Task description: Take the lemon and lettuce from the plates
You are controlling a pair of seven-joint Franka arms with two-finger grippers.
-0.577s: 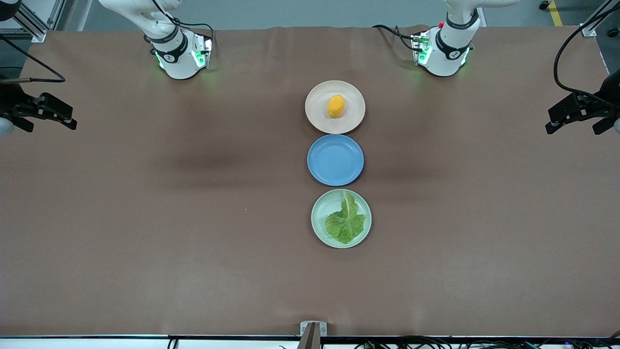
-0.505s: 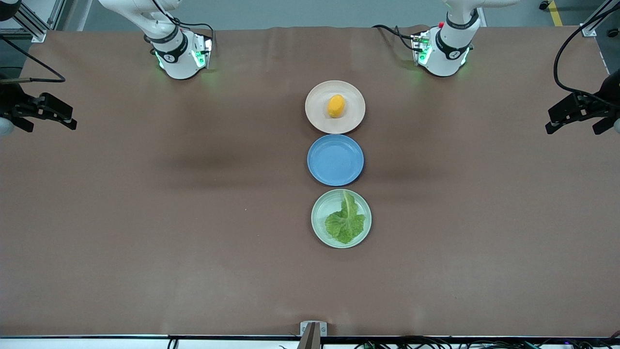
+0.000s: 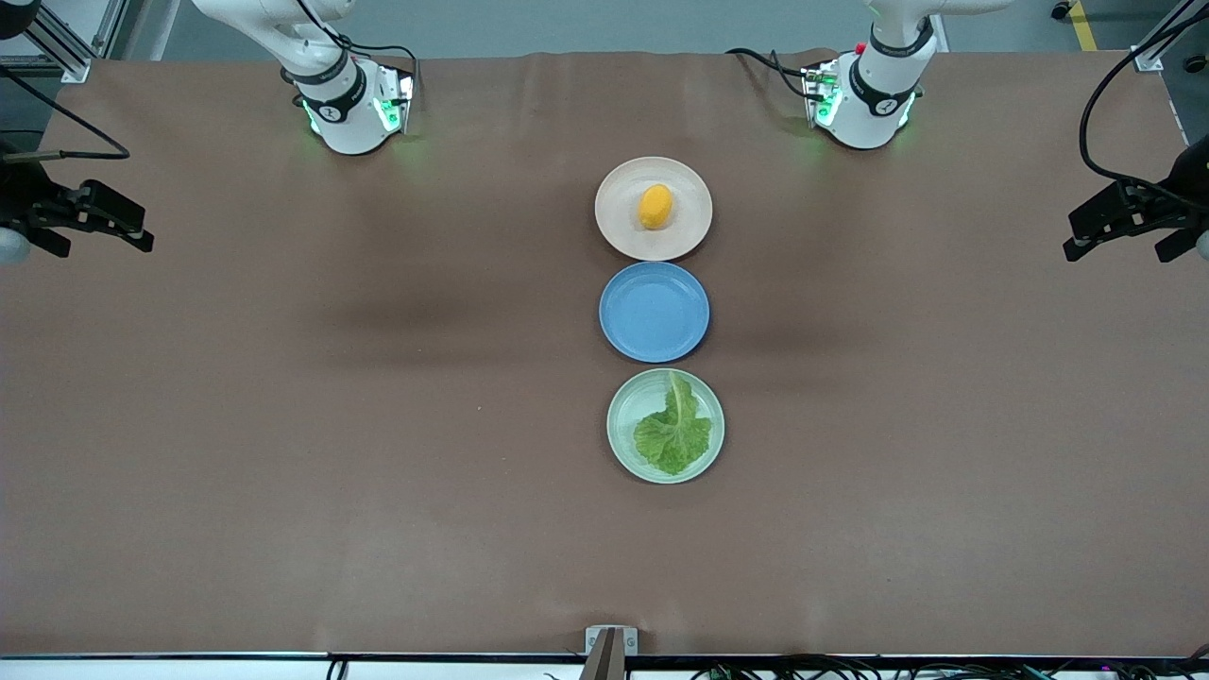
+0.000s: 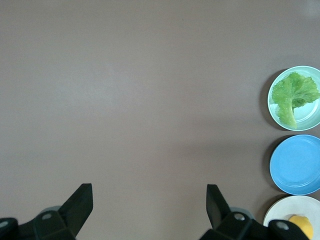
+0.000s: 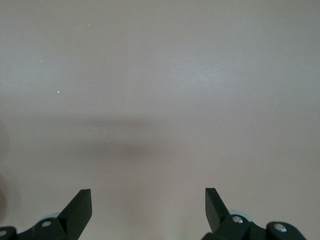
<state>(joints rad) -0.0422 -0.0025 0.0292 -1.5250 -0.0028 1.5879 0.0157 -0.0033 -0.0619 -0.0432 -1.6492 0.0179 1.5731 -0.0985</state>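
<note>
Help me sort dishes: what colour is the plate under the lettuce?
Pale mint green: the plate under the lettuce, clearest in the front view.

I count three plates on my table: one beige-pink plate (image 3: 614, 224), one blue plate (image 3: 654, 312) and one mint green plate (image 3: 625, 408). There is one lemon (image 3: 655, 206) and one lettuce leaf (image 3: 672, 436). I have two arms, so two grippers: left gripper (image 3: 1129, 227), right gripper (image 3: 90, 222).

Three plates sit in a row in the middle of the tabletop (image 3: 378, 425): the plate with the lemon (image 3: 655, 206) nearest the robots' edge, a bare plate (image 3: 654, 312) next, and the plate with the lettuce (image 3: 673, 430) nearest the camera's edge.
</note>
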